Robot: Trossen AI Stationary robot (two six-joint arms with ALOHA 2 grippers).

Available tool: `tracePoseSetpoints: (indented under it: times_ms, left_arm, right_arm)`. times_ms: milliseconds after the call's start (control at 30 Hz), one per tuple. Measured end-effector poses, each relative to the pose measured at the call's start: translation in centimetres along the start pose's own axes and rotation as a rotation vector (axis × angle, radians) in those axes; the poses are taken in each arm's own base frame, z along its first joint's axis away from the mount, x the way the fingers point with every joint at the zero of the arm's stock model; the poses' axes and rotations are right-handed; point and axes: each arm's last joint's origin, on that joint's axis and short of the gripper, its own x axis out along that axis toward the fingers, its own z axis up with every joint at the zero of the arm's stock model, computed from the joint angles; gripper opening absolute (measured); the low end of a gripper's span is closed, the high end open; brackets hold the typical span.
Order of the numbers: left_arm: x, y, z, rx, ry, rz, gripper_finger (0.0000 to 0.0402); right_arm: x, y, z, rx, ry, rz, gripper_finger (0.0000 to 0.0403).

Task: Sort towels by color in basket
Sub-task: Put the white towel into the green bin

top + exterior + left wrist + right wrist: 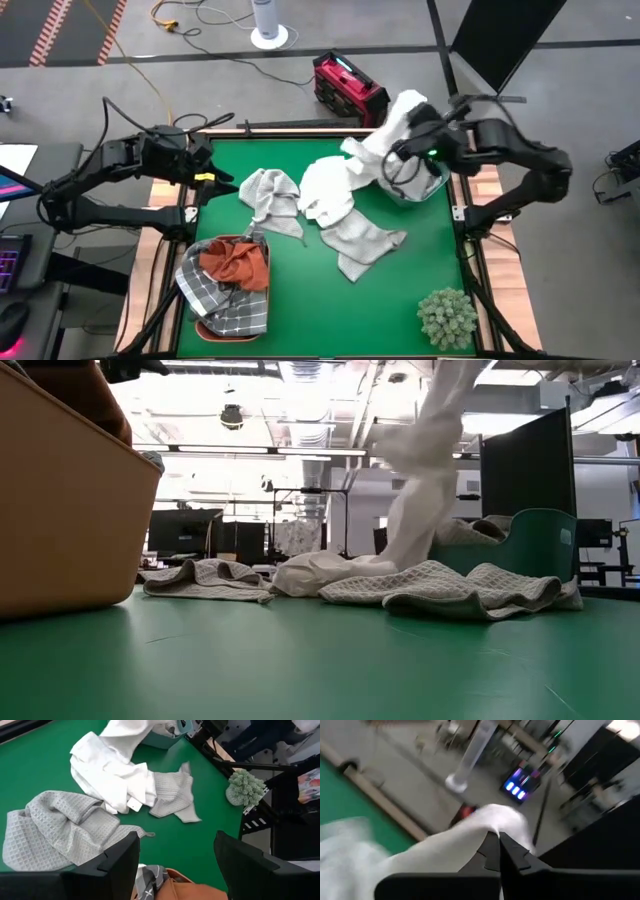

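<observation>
High view: the right gripper (412, 112), jaws pinched shut on a soft white cloth towel (385, 140), holds it above the teal basket (425, 185). Left gripper (215, 178), fingers apart, hovers beside a grey waffle-weave towel (270, 195). The low view shows the white towel hanging down to the green mat (300, 660).

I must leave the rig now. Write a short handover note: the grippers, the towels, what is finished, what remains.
Right gripper: shut on a white towel, lifted above the teal basket.
Left gripper: open, empty, at the mat's left edge.
Done: rust-orange towel and grey checked towel lie in the tan basket.
Left: two plain grey towels and a second white towel on the green mat.
</observation>
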Motion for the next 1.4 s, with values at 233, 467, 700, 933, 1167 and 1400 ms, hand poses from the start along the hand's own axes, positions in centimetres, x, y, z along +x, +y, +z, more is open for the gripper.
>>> tracePoseSetpoints:
  times_ms: [233,467,700,933,1167,1400]
  left_arm:
    - [0.0,-0.1,0.1,-0.001,-0.013,-0.009,0.0242]
    - [0.0,-0.8,1.0,-0.012,-0.067,-0.128,0.0242]
    - [-0.2,-1.4,1.7,0.005,-0.136,-0.204,0.0242]
    - [-0.3,-1.4,1.9,0.106,-0.180,-0.168,0.0242]
    - [0.2,-1.6,3.3,0.290,-0.347,-0.036,0.0242]
    - [2.2,-1.4,3.4,0.260,-0.247,-0.034,0.0242]
  right_arm:
    - [-2.0,-4.1,1.5,0.092,-0.164,-0.199,0.0015]
    - [-0.7,-5.8,1.7,0.014,-0.099,-0.365,0.0017]
    - [4.6,-3.9,0.0,-0.036,0.147,-0.039,0.0017]
    - [10.2,0.6,-2.1,0.065,0.583,0.219,0.0018]
    - [17.5,6.9,-6.2,0.043,0.892,0.383,0.0018]
    - [22.5,9.4,-12.4,0.088,0.977,0.475,0.0019]
